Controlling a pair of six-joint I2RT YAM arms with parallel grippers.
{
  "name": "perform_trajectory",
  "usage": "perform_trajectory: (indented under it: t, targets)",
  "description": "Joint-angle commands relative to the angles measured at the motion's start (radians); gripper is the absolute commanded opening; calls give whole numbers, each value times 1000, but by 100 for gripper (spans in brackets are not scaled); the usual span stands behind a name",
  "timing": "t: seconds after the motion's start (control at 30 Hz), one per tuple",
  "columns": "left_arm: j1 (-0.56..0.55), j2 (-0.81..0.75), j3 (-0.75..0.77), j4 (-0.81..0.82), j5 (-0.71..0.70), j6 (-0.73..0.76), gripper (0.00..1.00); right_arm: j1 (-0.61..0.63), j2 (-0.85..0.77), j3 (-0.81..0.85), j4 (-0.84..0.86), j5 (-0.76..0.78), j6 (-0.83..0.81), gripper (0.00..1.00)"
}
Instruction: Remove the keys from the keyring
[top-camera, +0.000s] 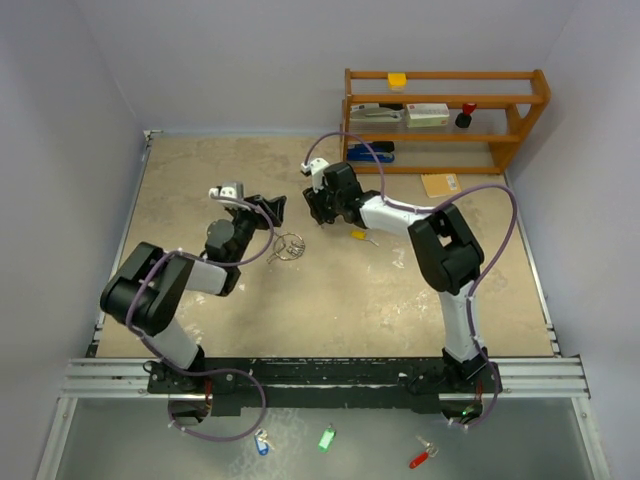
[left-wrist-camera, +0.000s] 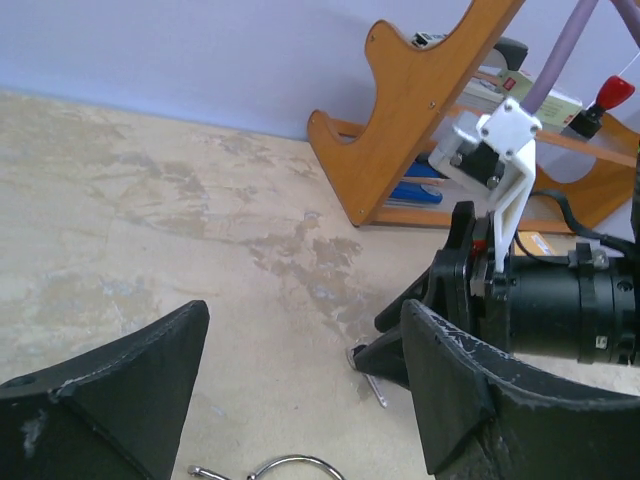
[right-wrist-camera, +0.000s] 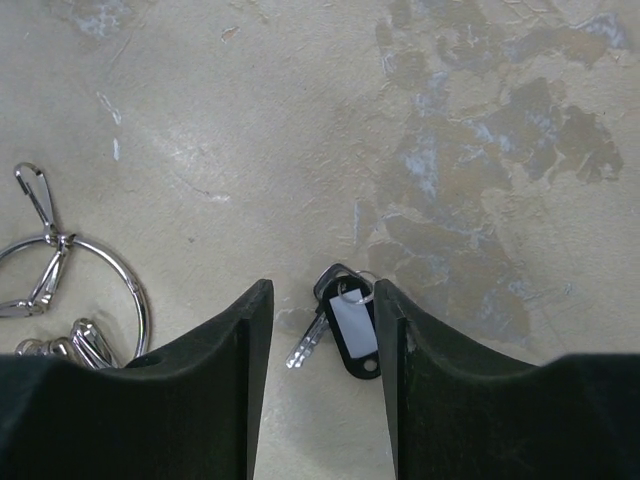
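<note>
Keyring (top-camera: 287, 246), a thin silver wire loop, lies flat on the mottled beige worktop (top-camera: 400, 290) between the two arms, with several small silver clips (right-wrist-camera: 75, 340) bunched on it. A black-headed key (right-wrist-camera: 345, 325) with a white label lies off the ring, just right of it. A yellow-headed key (top-camera: 358, 236) lies further right, also apart from the ring.

The right pincer (right-wrist-camera: 322, 295) hangs over the black-headed key with its jaws partly apart on either side of it, apparently not gripping it. The left pincer (left-wrist-camera: 305, 315) is held high beside the ring, jaws wide and holding nothing.

Ring and keys look light, stiff and slippery. Lying flat, they likely slide under a push. The wire probably wants pinching across a bare stretch, and each silver clip by its body.
</note>
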Motion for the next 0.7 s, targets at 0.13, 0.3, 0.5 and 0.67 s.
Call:
perform_trajectory:
  t: [0.13,0.3,0.5,0.67]
  targets:
    - [5,-228,99,-522,-111,120,75,-1,-288,-200,156,99,-21,50]
    - [5,-315,93,-652,-159,153,76,-1,-528,-480,360,286,-33,57]
    - [5,-403,90,-771,-308,135,77,-13,-748,-741,562,588,-31,71]
    - [6,-532,23,-772,-350,157,78,-86,-867,-855,595,722,35,78]
